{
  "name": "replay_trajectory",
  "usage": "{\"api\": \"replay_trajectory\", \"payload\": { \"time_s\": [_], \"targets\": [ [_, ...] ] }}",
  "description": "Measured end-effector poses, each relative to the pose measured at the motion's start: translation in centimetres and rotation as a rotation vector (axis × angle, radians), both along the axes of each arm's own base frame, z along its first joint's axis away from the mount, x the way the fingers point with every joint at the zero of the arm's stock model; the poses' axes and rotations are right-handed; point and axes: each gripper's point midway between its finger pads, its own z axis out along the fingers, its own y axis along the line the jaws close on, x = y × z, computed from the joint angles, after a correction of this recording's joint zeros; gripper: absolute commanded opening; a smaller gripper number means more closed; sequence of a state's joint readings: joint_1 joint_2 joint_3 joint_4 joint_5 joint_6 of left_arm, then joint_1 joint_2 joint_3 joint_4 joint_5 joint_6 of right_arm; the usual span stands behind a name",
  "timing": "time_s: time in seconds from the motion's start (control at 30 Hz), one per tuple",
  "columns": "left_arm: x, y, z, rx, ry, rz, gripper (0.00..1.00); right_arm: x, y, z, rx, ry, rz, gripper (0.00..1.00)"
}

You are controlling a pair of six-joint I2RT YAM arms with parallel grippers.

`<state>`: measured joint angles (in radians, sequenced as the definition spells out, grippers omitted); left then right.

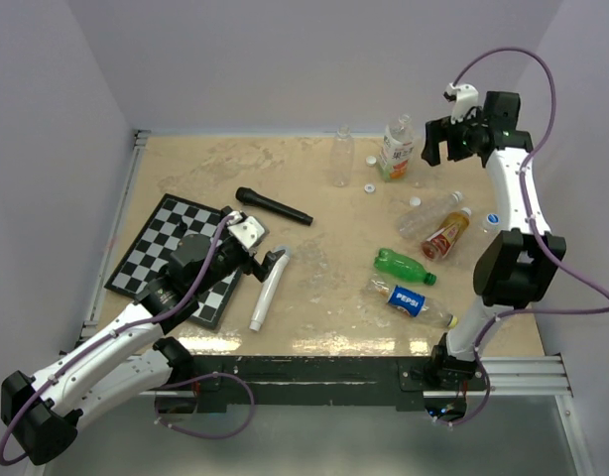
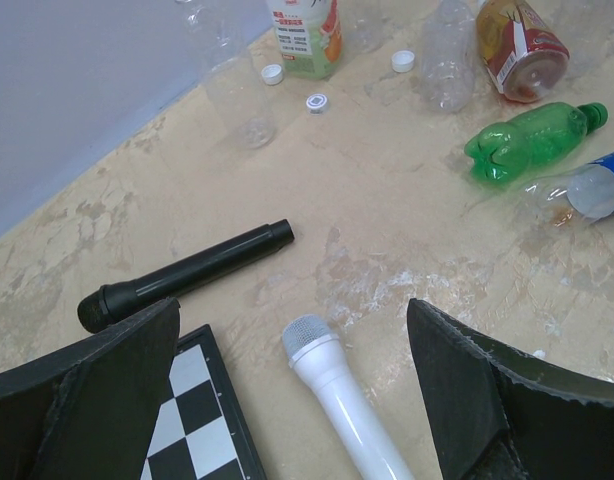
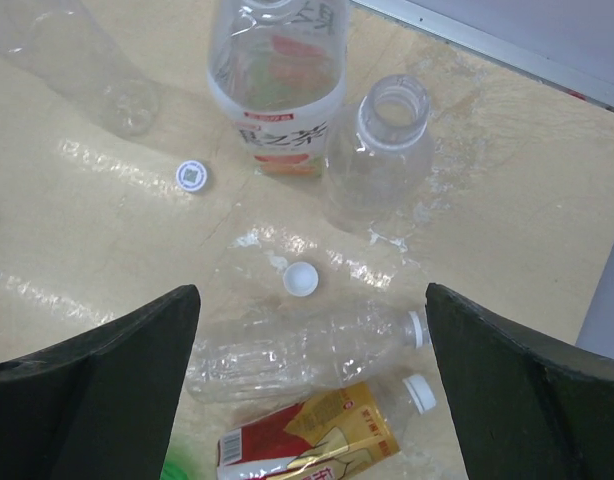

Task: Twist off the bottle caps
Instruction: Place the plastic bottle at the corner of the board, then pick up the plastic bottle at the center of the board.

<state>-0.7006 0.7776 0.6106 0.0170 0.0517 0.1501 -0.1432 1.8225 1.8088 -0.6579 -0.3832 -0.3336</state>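
The beige table [image 1: 314, 317] is shut in by walls on the left, back and right, with a metal rail [image 1: 136, 188] along its left edge. Its widest bare stretch runs down the middle, between the microphones and the bottles.

The right arm [image 1: 513, 198] stands hard by the right wall. The right gripper [image 3: 312, 292] is up over the back right corner, jaws spread wide with nothing between them. The left gripper [image 2: 292, 305] hangs at the corner of the chessboard [image 1: 171, 260], jaws just as wide and empty. The white microphone [image 1: 268, 288] lies just ahead of it and the black microphone [image 1: 273, 206] further back.

Of the bottles, the labelled bottle [image 1: 396, 149], the slim clear bottle [image 1: 341, 157] and an open-necked bottle [image 3: 382, 160] stand upright. The crushed clear bottle [image 3: 307, 355], tea bottle [image 1: 445, 234], green bottle [image 1: 404, 266] and Pepsi bottle [image 1: 409, 300] lie on their sides near the right edge.

Smallest are the caps, all in that back right cluster. Three small white ones lie loose on the table:
- The plain cap [image 1: 370, 160] sits just beside the labelled bottle's foot.
- The printed cap [image 3: 192, 176] lies flat, with a dark mark on top.
- The upturned cap [image 3: 301, 278] lies hollow side up, close to the crushed clear bottle.

Others sit on bottle necks, among them:
- A white cap [image 3: 417, 328] on the crushed clear bottle.
- A second white cap [image 3: 420, 392] on the tea bottle.
- A green cap [image 2: 592, 112] on the green bottle.
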Motion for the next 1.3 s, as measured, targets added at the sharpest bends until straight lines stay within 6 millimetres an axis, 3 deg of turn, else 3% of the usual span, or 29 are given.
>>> {"api": "replay_trajectory", "payload": {
  "time_s": [0.13,0.4,0.53,0.73,0.9,1.07,1.3],
  "targets": [
    [0.0,0.0,0.1,-0.002,-0.001,0.0,1.0,-3.3,0.4,1.7,-0.02,-0.029,0.016,0.98],
    [0.0,0.0,0.1,-0.003,0.004,0.001,1.0,-9.4,1.7,10.3,-0.078,-0.255,0.074,0.98],
    [-0.1,0.1,0.0,-0.007,0.015,0.005,1.0,-12.0,2.4,12.4,-0.079,-0.315,0.09,0.98],
    [-0.2,0.1,-0.1,-0.015,0.039,0.007,1.0,-13.9,2.8,10.7,-0.068,-0.25,0.097,0.98],
    [-0.3,0.0,-0.1,-0.02,0.046,0.003,1.0,-15.7,1.3,8.9,-0.096,-0.175,0.026,0.98],
    [-0.4,-0.1,-0.1,-0.021,0.05,-0.004,1.0,-17.4,-1.1,7.9,-0.142,-0.141,-0.078,0.95],
    [-0.6,-0.1,0.0,-0.03,0.052,-0.01,1.0,-18.3,-6.9,5.9,-0.178,-0.059,-0.258,0.89]
  ]
}}
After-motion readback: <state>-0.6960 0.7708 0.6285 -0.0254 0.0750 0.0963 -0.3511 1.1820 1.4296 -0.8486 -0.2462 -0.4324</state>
